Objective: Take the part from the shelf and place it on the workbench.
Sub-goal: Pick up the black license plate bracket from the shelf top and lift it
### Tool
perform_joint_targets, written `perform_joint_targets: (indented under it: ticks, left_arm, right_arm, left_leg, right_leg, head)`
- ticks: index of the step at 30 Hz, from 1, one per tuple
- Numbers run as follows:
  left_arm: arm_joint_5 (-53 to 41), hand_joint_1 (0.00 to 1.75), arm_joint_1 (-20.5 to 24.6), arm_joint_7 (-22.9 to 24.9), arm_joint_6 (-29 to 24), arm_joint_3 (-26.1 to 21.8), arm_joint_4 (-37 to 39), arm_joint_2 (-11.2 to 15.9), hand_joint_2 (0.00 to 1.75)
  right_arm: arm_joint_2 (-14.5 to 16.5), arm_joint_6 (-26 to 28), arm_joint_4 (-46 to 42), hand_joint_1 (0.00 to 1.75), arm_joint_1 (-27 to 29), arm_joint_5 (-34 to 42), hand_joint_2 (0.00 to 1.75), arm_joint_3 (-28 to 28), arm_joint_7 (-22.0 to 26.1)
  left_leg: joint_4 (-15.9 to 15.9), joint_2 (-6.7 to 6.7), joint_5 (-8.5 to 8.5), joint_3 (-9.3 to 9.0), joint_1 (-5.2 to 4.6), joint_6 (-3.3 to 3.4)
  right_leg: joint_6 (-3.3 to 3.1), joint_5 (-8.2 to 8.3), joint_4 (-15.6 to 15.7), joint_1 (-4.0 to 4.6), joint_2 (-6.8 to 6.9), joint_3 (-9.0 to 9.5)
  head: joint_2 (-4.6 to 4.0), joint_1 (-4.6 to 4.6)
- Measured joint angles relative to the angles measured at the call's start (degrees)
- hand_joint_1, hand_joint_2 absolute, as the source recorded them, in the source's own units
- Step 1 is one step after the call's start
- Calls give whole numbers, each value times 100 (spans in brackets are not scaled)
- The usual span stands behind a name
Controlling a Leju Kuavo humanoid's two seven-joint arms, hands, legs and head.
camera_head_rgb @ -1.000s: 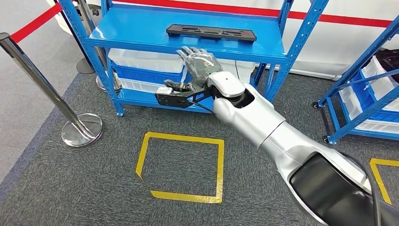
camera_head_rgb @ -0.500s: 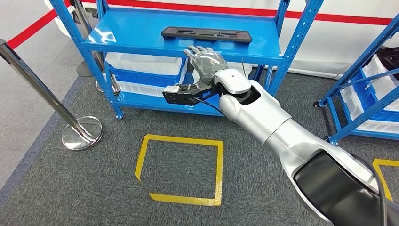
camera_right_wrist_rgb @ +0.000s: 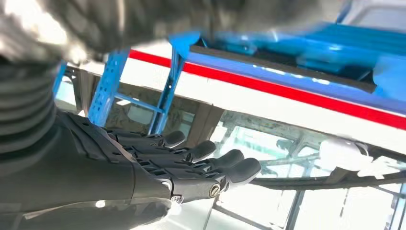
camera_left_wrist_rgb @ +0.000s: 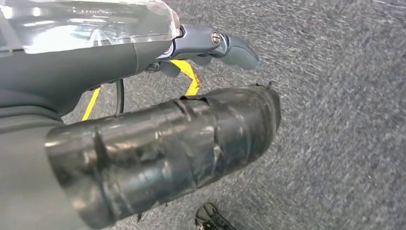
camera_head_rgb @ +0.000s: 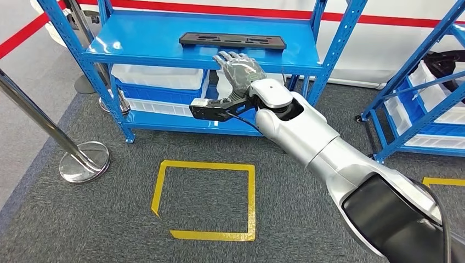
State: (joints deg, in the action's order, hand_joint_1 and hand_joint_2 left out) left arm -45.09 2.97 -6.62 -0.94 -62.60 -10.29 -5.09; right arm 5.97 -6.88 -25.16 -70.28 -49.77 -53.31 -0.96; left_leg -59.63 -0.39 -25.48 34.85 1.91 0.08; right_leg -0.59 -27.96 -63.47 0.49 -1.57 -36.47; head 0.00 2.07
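Note:
The part, a long flat black plate with cut-outs, lies on the top board of the blue shelf, near its front edge. My right hand is raised in front of that edge, fingers stretched out and apart, fingertips just short of the part and holding nothing. From the right wrist view the part shows as a dark strip on the blue board beyond the straight fingers of the hand. My left hand hangs over the grey carpet with nothing in it.
White and blue bins sit on the lower shelf boards. A chrome stanchion stands at the left. A yellow taped square marks the carpet in front. A second blue rack stands at the right.
The view has shifted, so the camera moved. My right hand has moved a little to the right and slightly down, still at the shelf edge, closer to the part.

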Motion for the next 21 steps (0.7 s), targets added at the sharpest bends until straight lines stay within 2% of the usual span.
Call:
perform_joint_targets:
  ticks: [2, 3, 4, 5, 6, 8, 9, 10, 13, 15, 17, 19, 20, 21]
  left_arm:
    - [-2, 0, -10, -1, 0, -19, 0, 0, 0]
    - [-4, 0, -12, -2, 0, -25, 0, -1, 0]
    - [-7, 0, -12, -5, 0, -28, 0, -1, 0]
    - [-11, 0, -11, -9, 0, -30, 0, -1, 0]
    - [-18, 0, -11, -14, 0, -32, 0, -1, 0]
    - [-33, 0, -11, -21, 0, -33, 1, -8, 0]
    - [-41, 0, -10, -22, 0, -34, 1, -14, 0]
    - [-45, 0, -10, -23, -1, -36, 1, -20, 0]
    - [-49, 0, -8, -21, -4, -41, 2, -43, 0]
    - [-52, 0, -8, -20, -7, -42, 1, -52, 0]
    - [-66, 0, -9, -22, -16, -42, 0, -42, 0]
    - [-95, 0, -8, -31, -25, -42, 0, -31, 0]
    - [-108, 0, -8, -42, -26, -42, 0, -28, 0]
    - [-119, 0, -10, -57, -24, -42, 0, -27, 0]
  right_arm:
    - [-9, 3, 1, 0, 1, 0, 0, 0, 0]
    - [-11, 5, 3, 0, 9, -2, 0, 0, 0]
    - [-15, 7, 5, 0, 20, -7, 0, 0, 0]
    - [-17, 11, 7, 0, 28, -20, 0, 0, 0]
    - [-19, 21, 8, 0, 30, -40, 0, 0, 0]
    - [-21, 44, 9, 0, 17, -81, 0, 0, 0]
    - [-22, 55, 9, 0, 4, -93, 0, 0, 0]
    - [-22, 61, 9, 0, -8, -99, 0, 0, 0]
    - [-23, 66, 9, 0, -23, -113, 0, 0, 0]
    - [-27, 66, 9, 0, -29, -131, 0, 0, 0]
    - [-28, 66, 9, 0, -46, -163, 0, 0, 1]
    - [-25, 60, 9, 0, -42, -232, 0, 0, 6]
    - [-18, 56, 9, 0, -28, -271, 0, 0, 13]
    - [-7, 50, 9, 0, -17, -303, 0, 0, 23]
  left_leg:
    - [4, 7, -11, -13, -7, 41]
    - [3, 9, -17, -15, -9, 49]
    - [2, 11, -25, -20, -10, 54]
    - [2, 10, -34, -29, -10, 55]
    - [2, 9, -47, -47, -10, 52]
    - [9, 8, -80, -92, -5, 35]
    - [21, 9, -89, -108, -3, 17]
    - [37, 11, -92, -113, -1, -9]
    - [101, 16, -74, -122, 10, -111]
    - [30, 25, -157, -110, 14, -150]
    - [-447, 27, -425, 101, 4, -151]
    - [-1198, 24, -700, 500, -18, -160]
    - [-1427, 24, -724, 647, -24, -167]
    - [-1452, 24, -642, 698, -27, -170]
  right_leg:
    - [50, -324, -696, -29, 99, -350]
    - [63, -453, -1065, -44, 113, -552]
    - [67, -493, -1300, -55, 119, -700]
    - [62, -432, -1350, -62, 122, -761]
    - [44, -267, -1186, -65, 123, -717]
    - [-25, 181, -407, -41, 125, -386]
    - [-62, 333, -37, -16, 126, -213]
    - [-91, 406, 222, 15, 127, -95]
    - [-136, 414, 428, 73, 124, -9]
    - [-174, 437, 520, 45, 130, 61]
    - [-220, 453, 597, 19, 140, 141]
    - [-253, 438, 598, 33, 140, 160]
    - [-261, 426, 590, 40, 135, 163]
    - [-265, 411, 576, 46, 127, 165]
  head:
    - [0, -1]
    - [0, -1]
    - [0, -1]
    - [0, -1]
    - [0, -2]
    - [0, -1]
    - [0, -1]
    - [0, -2]
    - [0, -1]
    - [0, 1]
    - [0, 6]
    - [0, 10]
    - [0, 10]
    - [0, 9]
